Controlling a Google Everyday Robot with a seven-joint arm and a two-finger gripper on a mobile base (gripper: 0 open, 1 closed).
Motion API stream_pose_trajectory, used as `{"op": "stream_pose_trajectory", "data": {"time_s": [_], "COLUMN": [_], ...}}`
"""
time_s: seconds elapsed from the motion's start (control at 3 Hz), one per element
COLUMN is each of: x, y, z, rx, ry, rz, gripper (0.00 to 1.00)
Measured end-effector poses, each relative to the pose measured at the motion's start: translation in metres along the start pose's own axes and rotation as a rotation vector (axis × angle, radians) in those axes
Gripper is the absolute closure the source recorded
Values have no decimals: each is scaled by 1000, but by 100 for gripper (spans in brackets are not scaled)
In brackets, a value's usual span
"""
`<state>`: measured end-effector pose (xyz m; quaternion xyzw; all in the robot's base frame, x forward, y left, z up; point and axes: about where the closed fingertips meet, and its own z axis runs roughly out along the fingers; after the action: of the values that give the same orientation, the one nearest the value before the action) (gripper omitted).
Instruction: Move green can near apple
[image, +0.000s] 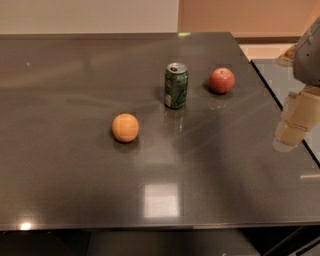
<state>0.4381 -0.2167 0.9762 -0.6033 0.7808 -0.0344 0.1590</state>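
The green can (176, 85) stands upright on the dark table (75, 165), near the middle back. The red apple (221, 80) sits on the table a short way to the can's right, apart from it. My gripper (295, 122) hangs at the right edge of the view, over the table's right edge, well to the right of and nearer than the apple. It holds nothing that I can see.
An orange round fruit (125, 127) lies on the table to the left and in front of the can. The table's right edge runs diagonally under my gripper; a second grey surface (280, 75) lies beyond it.
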Motion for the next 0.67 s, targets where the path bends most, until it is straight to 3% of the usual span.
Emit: {"op": "stream_pose_trajectory", "data": {"time_s": [0.33, 0.67], "x": [0, -9], "y": [0, -20], "z": [0, 2], "rx": [2, 12], "ry": [-1, -40], "rz": [0, -1], "gripper": [0, 0]}}
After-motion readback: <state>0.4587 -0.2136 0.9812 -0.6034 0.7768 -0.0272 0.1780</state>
